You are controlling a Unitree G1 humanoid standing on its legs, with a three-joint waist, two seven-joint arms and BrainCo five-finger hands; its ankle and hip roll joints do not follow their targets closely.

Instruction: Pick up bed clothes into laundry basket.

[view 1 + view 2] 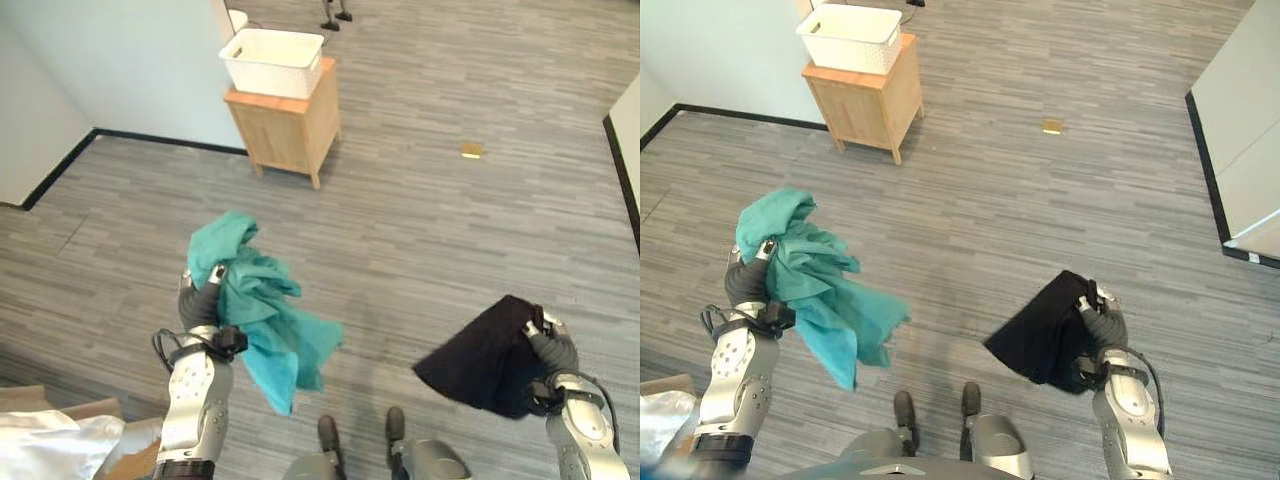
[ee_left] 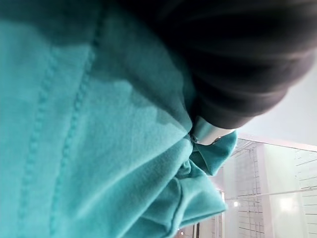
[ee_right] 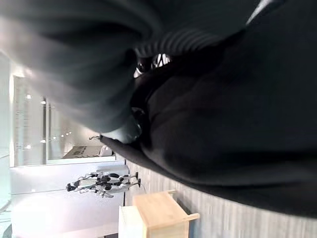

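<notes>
**Two garments up, one basket waiting**

Holding one teal garment point(image 1: 262, 320) in the left hand point(image 1: 200, 298), fingers clenching round its bunched upper part, well above the floor point(image 1: 420, 230). Hanging long axis downward, lower end trailing toward the robot's right. Gripping one black garment point(image 1: 485, 355) in the right hand point(image 1: 548, 345), fingers curling into the cloth, the loose bulk spreading toward the robot's left. Sitting ahead, well apart from both: one white laundry basket point(image 1: 272, 60), resting on one small wooden cabinet point(image 1: 288, 120) against the wall. Lying on the floor further right: one small tan object point(image 1: 471, 150).
</notes>
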